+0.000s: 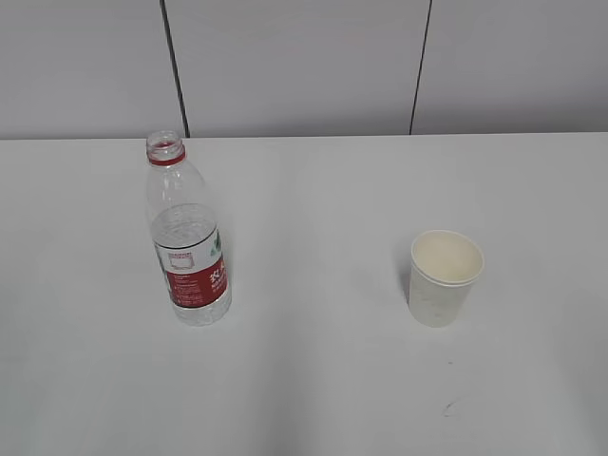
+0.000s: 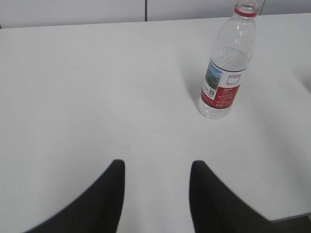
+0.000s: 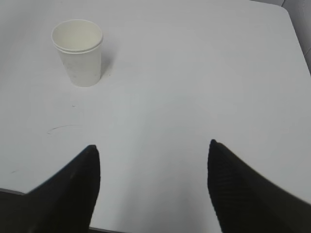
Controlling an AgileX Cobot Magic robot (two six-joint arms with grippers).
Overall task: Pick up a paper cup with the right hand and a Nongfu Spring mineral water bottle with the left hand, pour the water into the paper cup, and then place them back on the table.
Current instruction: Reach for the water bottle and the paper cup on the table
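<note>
- The Nongfu Spring mineral water bottle (image 1: 187, 233) stands upright on the left part of the table (image 1: 313, 380), in the exterior view. It has no cap; a red ring goes round its neck, and a red-and-white label goes round its lower half. Water fills it to a level a little above the label.
- The paper cup (image 1: 444, 277) stands upright on the right part of the table, well apart from the bottle. Its mouth is open upward and the inside looks empty and off-white.
- A small dark scuff mark (image 1: 448, 408) lies on the tabletop, near the cup, on the side closer to the camera.
- No arm shows in the exterior view.
- In the left wrist view, the left hand (image 2: 156, 167) has its two black fingers spread with a clear gap between them, and nothing is held. The bottle (image 2: 227, 68) stands far from it, to the upper right, not touching.
- In the right wrist view, the right hand (image 3: 153, 150) has its fingers wide apart, also holding nothing. The cup (image 3: 79, 52) stands far from it, to the upper left of this view, on the table (image 3: 194, 73).
- Behind the table there is a grey wall (image 1: 304, 57) with dark vertical seams.
</note>
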